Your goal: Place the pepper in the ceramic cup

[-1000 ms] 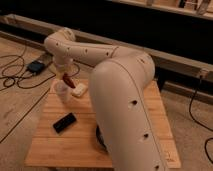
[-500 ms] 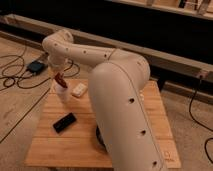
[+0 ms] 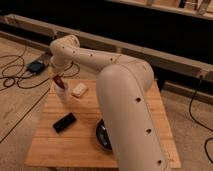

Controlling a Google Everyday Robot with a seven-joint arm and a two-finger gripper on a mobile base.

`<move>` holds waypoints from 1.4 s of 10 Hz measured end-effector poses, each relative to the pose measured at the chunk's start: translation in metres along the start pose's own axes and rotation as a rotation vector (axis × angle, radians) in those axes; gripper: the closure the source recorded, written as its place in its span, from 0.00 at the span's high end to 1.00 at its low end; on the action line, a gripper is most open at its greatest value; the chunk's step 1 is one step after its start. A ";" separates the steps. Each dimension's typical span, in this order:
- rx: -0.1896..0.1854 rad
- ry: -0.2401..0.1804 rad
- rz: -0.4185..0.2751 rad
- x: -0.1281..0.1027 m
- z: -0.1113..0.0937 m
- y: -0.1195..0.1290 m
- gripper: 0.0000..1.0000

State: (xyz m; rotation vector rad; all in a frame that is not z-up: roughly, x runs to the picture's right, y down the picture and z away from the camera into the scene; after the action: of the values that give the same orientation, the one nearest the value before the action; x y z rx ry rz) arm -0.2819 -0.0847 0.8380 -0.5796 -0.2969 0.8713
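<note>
While the gripper [image 3: 58, 80] hangs just above the ceramic cup [image 3: 61, 94], the pepper [image 3: 57, 80] sits at its fingers; whether they clamp it I cannot tell.

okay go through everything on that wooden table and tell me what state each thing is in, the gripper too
gripper: at the table's far left corner, right above the ceramic cup.
pepper: at the gripper tip, above the cup's mouth.
ceramic cup: upright.
cream block: lying flat beside the cup.
black device: lying flat.
black bowl: upright, mostly hidden by the arm.
</note>
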 end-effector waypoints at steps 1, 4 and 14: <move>-0.007 -0.013 0.000 0.003 0.003 -0.004 0.26; -0.027 -0.039 0.003 0.010 0.010 -0.008 0.56; -0.079 -0.102 0.030 0.013 0.005 -0.008 0.74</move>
State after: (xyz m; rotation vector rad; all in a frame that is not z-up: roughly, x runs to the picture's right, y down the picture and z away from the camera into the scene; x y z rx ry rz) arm -0.2714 -0.0766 0.8466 -0.6156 -0.4174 0.9232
